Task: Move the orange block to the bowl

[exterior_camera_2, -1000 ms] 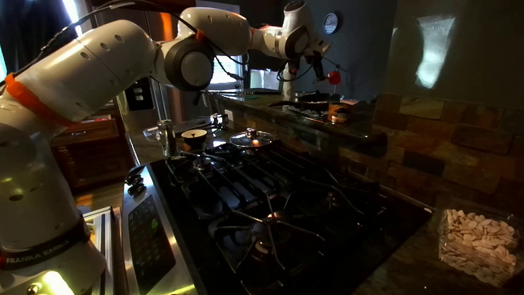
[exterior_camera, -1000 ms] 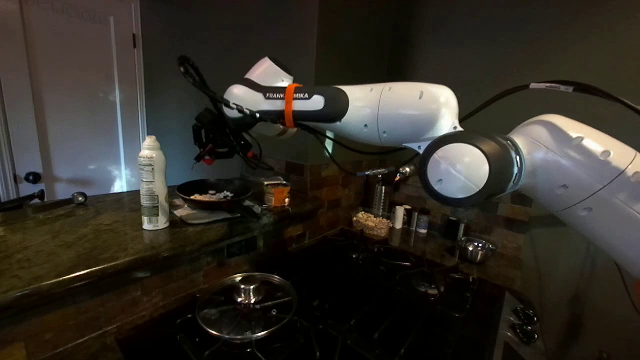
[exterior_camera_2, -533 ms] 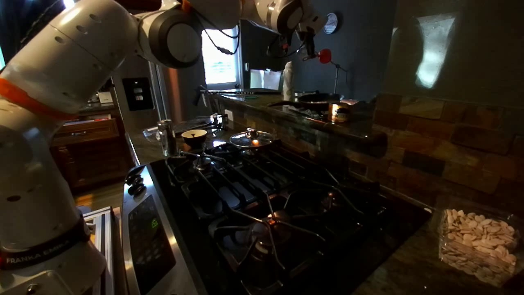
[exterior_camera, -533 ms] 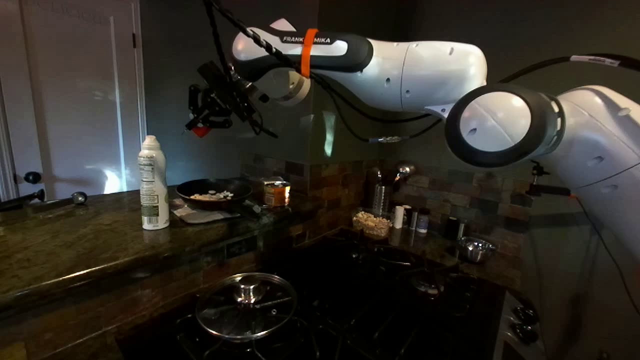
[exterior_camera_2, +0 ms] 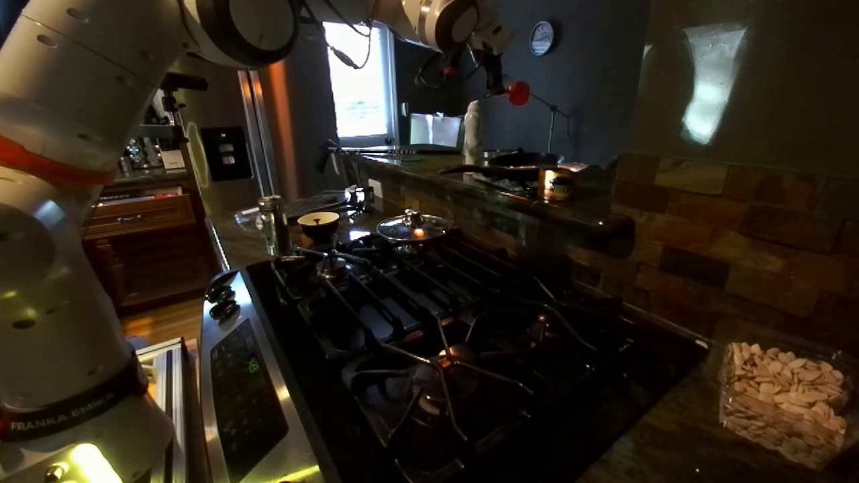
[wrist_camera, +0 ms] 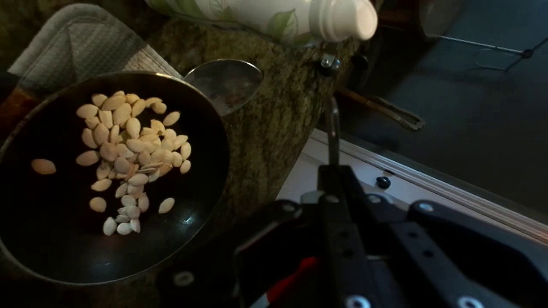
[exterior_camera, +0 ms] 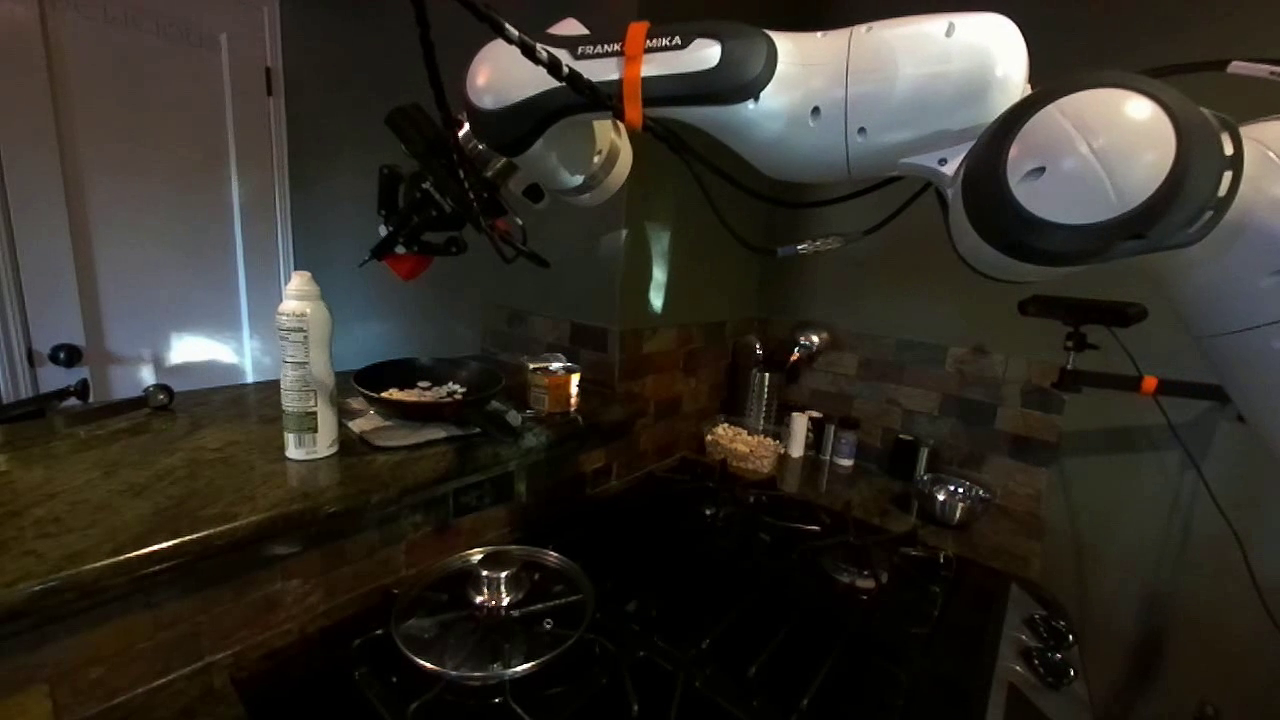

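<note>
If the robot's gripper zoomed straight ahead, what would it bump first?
Probably the speckled counter, near its edge, with the metal strip in the gripper leading. The white bottle stands near that line, though, and depth is unclear.

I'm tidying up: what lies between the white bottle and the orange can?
The pan, in both exterior views; an exterior view also shows a cloth partly under it.

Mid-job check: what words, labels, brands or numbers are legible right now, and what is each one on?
"FRANKA EMIKA": dark band on the arm's base.
"FRANK" and "MIKA": arm segment; an orange strap crosses between them.
Too small or blurred to read: labels on the white bottle, orange jar and small bottle; round wall plaque; green digits on the stove display; faint lettering on the door.
</note>
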